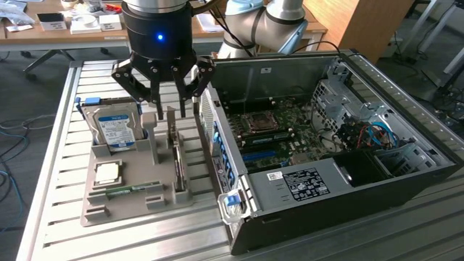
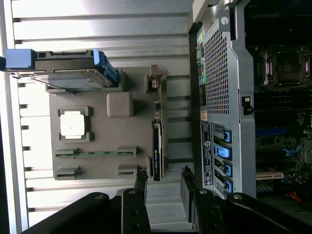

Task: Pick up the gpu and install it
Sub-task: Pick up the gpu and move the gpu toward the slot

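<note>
Jaws part open and empty, hanging over the gpu (image 1: 178, 163), fingers (image 1: 145, 87) clear of it. Gpu: thin dark card standing on edge in a slot of the grey tray (image 1: 98, 212), on the side nearest the open computer case (image 1: 326, 179), whose wall sits close beside it. Hard drive (image 1: 116, 130), CPU (image 1: 107, 173) and memory stick (image 1: 134, 189) share the tray on the slatted surface (image 1: 51, 228).

The gpu (image 1: 178, 168), a thin dark card, stands on edge in the gray holder (image 1: 127, 209).
</note>
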